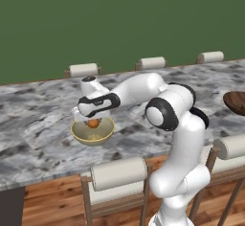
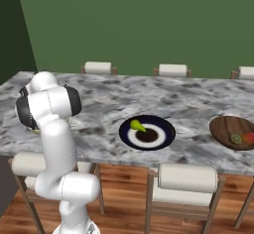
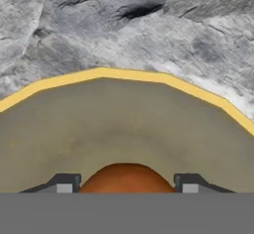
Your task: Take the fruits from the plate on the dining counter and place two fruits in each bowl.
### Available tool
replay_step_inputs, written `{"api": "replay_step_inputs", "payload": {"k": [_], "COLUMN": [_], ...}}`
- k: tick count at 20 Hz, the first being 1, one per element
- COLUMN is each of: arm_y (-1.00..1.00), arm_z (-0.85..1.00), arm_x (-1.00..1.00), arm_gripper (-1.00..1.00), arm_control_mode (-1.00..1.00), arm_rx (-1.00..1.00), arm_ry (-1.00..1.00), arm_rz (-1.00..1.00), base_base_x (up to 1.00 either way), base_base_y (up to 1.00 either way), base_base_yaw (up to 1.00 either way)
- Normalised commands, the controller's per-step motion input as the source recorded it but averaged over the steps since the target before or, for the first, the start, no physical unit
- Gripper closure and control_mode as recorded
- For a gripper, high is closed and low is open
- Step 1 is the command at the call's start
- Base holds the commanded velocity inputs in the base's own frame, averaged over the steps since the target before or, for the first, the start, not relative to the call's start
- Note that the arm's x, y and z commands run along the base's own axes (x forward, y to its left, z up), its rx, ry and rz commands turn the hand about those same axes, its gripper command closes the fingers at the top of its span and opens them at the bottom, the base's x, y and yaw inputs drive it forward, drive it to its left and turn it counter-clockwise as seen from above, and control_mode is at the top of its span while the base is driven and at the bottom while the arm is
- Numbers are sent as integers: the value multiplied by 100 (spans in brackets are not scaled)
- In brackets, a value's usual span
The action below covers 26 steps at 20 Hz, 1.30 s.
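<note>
Marbled dining counter [image 1: 43, 124] before a green wall, orange fruit [image 3: 125, 178] pinched in the gripper [image 1: 93, 123] over the tan bowl [image 1: 93, 133], yellow-green fruit [image 2: 137, 125] on the plate [image 2: 168, 131] pointing right-forward, two fruits in the brown bowl [image 2: 225, 126].

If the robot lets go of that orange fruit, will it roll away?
Probably not far. The orange fruit looks round, so it could roll, but the gripper holds it inside the deep tan bowl, whose curved walls should catch it. It looks firm, not squishy.
</note>
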Motion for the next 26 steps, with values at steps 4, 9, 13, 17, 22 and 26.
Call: {"api": "replay_step_inputs", "payload": {"k": [4,9,13,17,22,26], "arm_y": [2,-7,-8,0,-1,-5], "arm_z": [-25,-28,-5,0,0,1], "arm_x": [0,-6,0,-1,-7,-9], "arm_gripper": [100,100,100,-100,-100,-100], "arm_control_mode": [-100,-100,-100,-100,-100,-100], "arm_rx": [-2,-1,0,0,0,0], "arm_ry": [3,0,0,0,0,0], "arm_rz": [0,0,0,0,0,0], "base_base_x": [0,0,0,0,0,0], "base_base_y": [0,0,0,0,0,0], "base_base_yaw": [0,0,0,0,0,0]}}
